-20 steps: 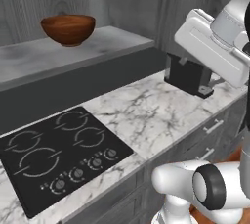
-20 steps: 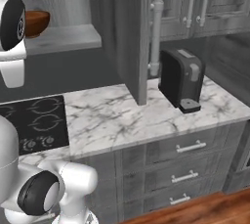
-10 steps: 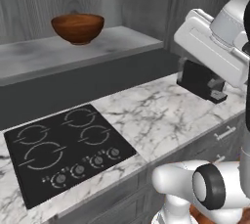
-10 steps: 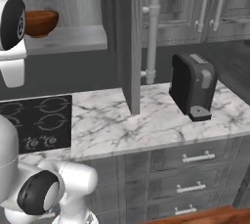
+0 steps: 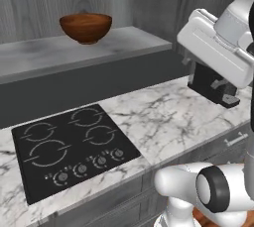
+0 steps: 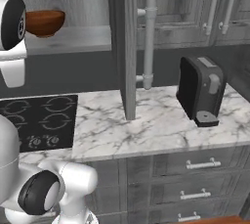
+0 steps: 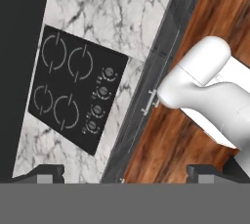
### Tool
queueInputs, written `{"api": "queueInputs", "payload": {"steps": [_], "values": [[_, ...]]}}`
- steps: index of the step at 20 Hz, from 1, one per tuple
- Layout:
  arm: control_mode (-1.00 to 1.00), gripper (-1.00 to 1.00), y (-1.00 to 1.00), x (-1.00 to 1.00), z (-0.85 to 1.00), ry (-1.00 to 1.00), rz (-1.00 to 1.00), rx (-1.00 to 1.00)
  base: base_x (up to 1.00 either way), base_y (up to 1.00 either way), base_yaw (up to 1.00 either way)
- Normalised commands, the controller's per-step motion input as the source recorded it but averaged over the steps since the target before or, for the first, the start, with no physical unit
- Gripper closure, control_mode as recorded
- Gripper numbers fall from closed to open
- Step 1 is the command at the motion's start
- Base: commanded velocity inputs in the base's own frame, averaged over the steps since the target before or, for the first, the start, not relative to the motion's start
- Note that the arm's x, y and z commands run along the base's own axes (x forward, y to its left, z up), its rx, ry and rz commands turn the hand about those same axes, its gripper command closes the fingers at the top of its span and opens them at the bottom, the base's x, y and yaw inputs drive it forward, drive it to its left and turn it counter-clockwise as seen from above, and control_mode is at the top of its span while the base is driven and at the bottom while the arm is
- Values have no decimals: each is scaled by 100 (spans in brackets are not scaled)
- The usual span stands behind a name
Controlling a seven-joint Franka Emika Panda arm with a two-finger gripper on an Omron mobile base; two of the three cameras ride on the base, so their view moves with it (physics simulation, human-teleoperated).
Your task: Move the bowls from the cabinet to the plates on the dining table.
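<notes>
a glossy reddish-brown wooden bowl (image 5: 86, 27) stands upright on the grey shelf (image 5: 74, 52) of the open dark grey wood-grain wall cabinet (image 6: 128, 47), its mouth facing straight up; being round, it has no long axis to speak of. it sits toward the left of the shelf, alone, well above the black four-ring cooktop (image 5: 74, 147) set into the white marble-patterned counter (image 5: 163, 122). from the right base camera the same bowl appears at the far left, partly behind the arm, beside the cabinet's open door, which stands edge-on with its long vertical metal bar handle (image 6: 149, 39)

the two-finger gripper (image 7: 126, 173) is raised high over the counter and looks straight down: its two dark fingertips (image 7: 45, 173) rise at the bottom corners of the hand camera's picture, set wide apart with nothing between them. below them lie the cooktop, the marble top, the drawer fronts and a reddish wood floor (image 7: 195, 37). the bowl is well apart from the jaws, back on the shelf and not between them

a black boxy coffee machine (image 6: 200, 90) stands on the counter to the right of the cabinet door, above grey drawers with horizontal handles (image 6: 201, 164)
</notes>
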Motion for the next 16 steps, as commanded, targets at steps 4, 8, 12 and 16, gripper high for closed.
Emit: {"api": "queueInputs", "payload": {"steps": [4, 8, 12, 16], "values": [[100, -100, 0, 0, 0, 0, 0, 0, 0, 42, 3], [100, -100, 0, 0, 0, 0, 0, 0, -20, 28, 0], [100, -100, 0, 0, 0, 0, 0, 0, -66, 67, 0], [100, -100, 0, 0, 0, 0, 0, 0, -84, 68, 1]]}}
